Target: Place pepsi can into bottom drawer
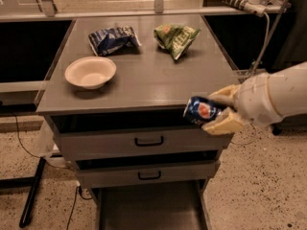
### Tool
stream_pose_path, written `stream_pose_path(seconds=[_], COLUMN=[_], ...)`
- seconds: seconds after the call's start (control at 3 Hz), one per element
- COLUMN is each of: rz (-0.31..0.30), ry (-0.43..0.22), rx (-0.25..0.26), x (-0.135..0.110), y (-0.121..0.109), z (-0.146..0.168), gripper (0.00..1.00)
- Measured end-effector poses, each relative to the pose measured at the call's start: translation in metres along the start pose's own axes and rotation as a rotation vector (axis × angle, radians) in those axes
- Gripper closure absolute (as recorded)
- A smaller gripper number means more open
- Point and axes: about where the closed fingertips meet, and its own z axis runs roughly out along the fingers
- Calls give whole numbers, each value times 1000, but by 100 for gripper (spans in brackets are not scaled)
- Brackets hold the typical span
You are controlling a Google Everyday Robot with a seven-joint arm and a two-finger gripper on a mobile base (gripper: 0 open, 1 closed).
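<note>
The pepsi can (200, 110) is dark blue with a round red, white and blue logo. It lies on its side in my gripper (217, 110), which is shut on it. The gripper holds it in the air just past the cabinet top's front right edge, in front of the upper drawer front. The white arm comes in from the right. The bottom drawer (148, 207) is pulled open at the foot of the cabinet, a grey flat-floored tray, below and to the left of the can.
On the grey cabinet top (144, 75) stand a white bowl (90, 72), a blue-and-white snack bag (112, 39) and a green snack bag (176, 37). Two grey drawer fronts with black handles (148, 141) are above the open drawer. Speckled floor lies around.
</note>
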Motion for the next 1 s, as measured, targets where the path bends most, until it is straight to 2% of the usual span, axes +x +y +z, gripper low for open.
stream_pose_path(seconds=[0.33, 0.67, 1.0], rz=[89, 89, 95], ry=[34, 34, 39], rx=[-25, -25, -64], x=[51, 51, 56], y=[37, 37, 40], z=[32, 32, 58], gripper=[100, 100, 100])
